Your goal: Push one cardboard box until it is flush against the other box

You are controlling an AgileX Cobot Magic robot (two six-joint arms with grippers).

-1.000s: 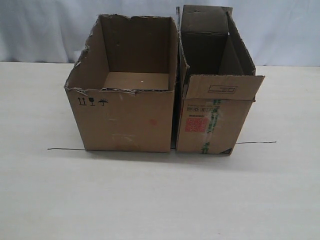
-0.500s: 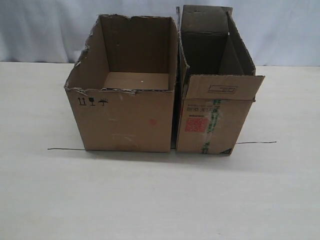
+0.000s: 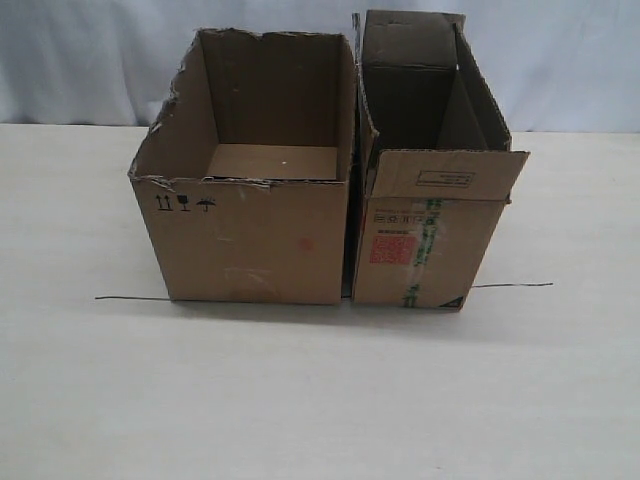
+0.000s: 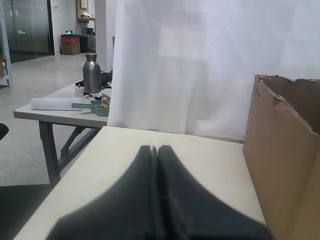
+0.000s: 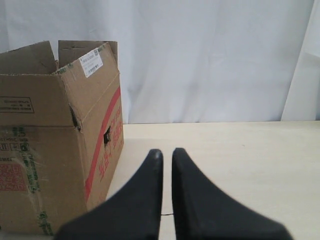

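Observation:
The wide cardboard box (image 3: 250, 235) with ragged top edges stands left of centre on the table. The other box (image 3: 425, 235), narrower and taller with a red label, stands right beside it; only a thin dark slit shows between their front corners. Neither gripper appears in the exterior view. In the left wrist view my left gripper (image 4: 155, 148) is shut and empty above the table, apart from the torn box wall (image 4: 285, 150) beside it. In the right wrist view my right gripper (image 5: 167, 152) holds its fingers nearly together with nothing between them, beside the taller box (image 5: 55, 140) without touching it.
A thin black line (image 3: 130, 298) runs across the pale table (image 3: 300, 400) under the boxes' front edges. A white curtain hangs behind. Off the table, a side bench carries a metal bottle (image 4: 91, 73).

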